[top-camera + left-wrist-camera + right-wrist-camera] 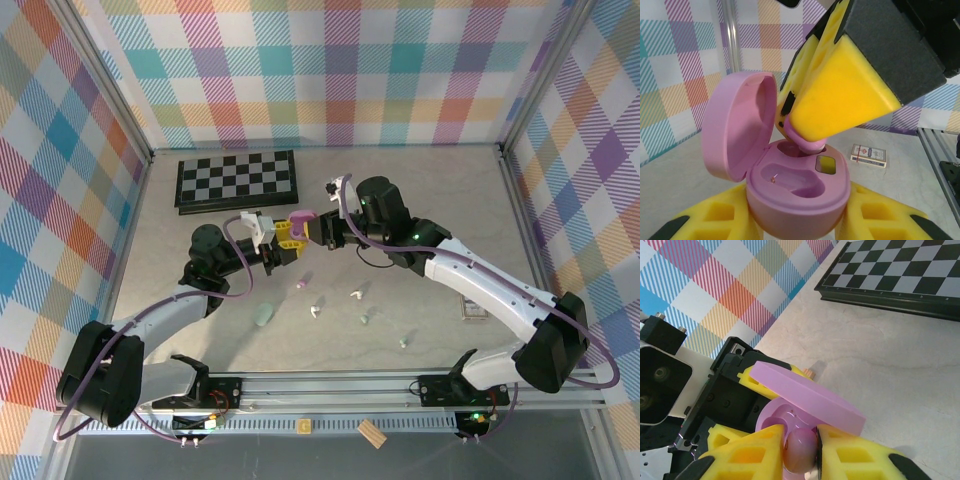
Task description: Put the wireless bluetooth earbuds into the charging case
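Observation:
In the left wrist view my left gripper (pixel 800 217) is shut on the purple charging case (pixel 805 197), holding it above the table with its lid (pixel 735 130) hinged open. My right gripper (pixel 801 447) is shut on a purple earbud (pixel 801 452). That purple earbud (pixel 807 142) sits with its tip in the case's far slot. The near slot (pixel 795 177) is empty. In the top view the two grippers meet over the table's middle, left gripper (pixel 285 240) against right gripper (pixel 315 232). Loose on the table lie a purple earbud (pixel 300 286), two white earbuds (pixel 313 311) (pixel 354 295) and two mint earbuds (pixel 365 319) (pixel 403 343).
A folded chessboard (pixel 236 180) lies at the back left. A card deck (pixel 470 308) rests by the right arm. A pale mint object (pixel 264 316) lies near the left arm. A wooden block (pixel 371 433) sits on the front rail. Plaid walls enclose the table.

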